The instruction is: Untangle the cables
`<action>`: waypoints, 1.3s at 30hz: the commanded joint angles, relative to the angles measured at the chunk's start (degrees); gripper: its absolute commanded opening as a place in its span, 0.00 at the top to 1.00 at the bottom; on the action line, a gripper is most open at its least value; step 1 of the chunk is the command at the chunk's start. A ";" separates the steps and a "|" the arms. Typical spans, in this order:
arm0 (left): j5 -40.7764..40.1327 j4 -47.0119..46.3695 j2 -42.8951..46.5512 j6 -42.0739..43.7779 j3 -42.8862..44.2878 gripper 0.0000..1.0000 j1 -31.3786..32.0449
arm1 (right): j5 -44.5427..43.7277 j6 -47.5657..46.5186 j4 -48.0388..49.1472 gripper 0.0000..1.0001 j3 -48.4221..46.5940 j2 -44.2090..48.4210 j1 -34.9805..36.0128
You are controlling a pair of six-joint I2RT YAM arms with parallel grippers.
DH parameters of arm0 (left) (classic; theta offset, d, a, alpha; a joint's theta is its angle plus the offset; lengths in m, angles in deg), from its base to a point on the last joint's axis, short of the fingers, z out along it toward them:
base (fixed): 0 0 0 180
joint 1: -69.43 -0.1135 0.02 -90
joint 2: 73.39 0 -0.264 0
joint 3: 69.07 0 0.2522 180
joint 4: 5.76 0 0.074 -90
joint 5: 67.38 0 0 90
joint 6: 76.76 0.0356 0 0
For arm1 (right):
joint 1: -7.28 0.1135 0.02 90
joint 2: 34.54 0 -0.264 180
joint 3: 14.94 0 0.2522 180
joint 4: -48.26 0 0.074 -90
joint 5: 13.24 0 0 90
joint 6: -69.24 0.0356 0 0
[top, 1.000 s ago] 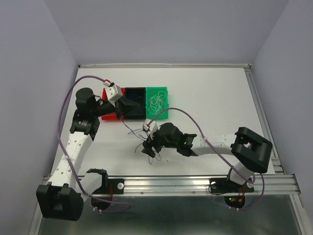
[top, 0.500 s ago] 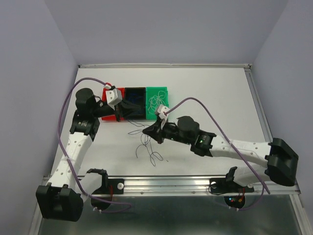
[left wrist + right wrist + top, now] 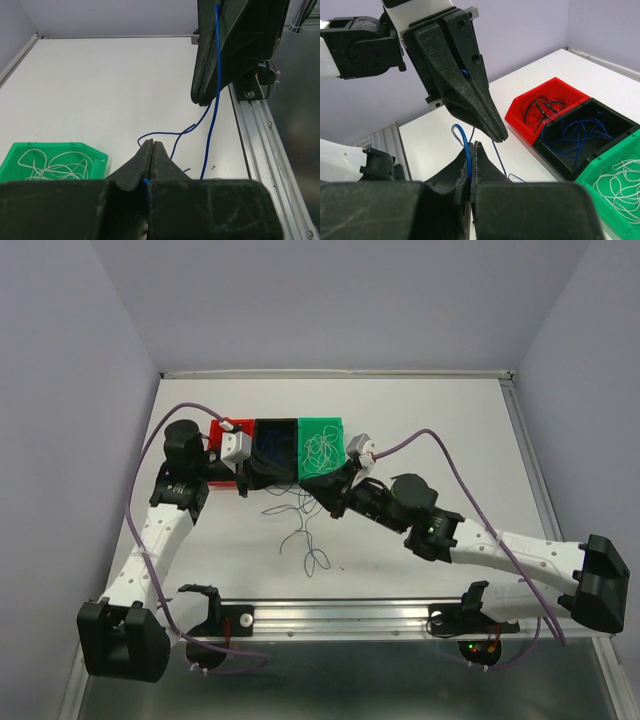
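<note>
White bench [image 3: 440, 430] spread beneath me. My left pincer [image 3: 151, 149] and right pincer [image 3: 471, 150] were each clenched on a blue cable [image 3: 466, 145] running between them; dark cables [image 3: 314, 558] lay loose nearer than both.

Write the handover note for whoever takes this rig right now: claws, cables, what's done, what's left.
Claws: the left claw is shut on a blue cable. The right claw is also shut on a blue cable, seemingly the same one, strung between them.
Bins: the red bin holds black cables, the black bin holds blue cables, and the green bin holds white cables.
Done: many cables are sorted by colour.
Left: bin the pinched cable, then clear the loose dark loops on the table.
</note>
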 commanded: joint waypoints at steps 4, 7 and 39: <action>8.28 0.16 0.33 3.19 -0.55 0.87 0.73 | -1.64 -0.25 6.06 0.99 -3.61 0.14 0.41; 5.99 0.33 1.47 4.42 -1.43 0.82 2.74 | -1.39 -0.07 7.47 0.99 -3.34 -0.57 0.41; -14.58 8.76 -7.92 5.04 6.46 1.00 11.72 | -14.20 1.86 16.35 0.58 2.72 -0.48 0.41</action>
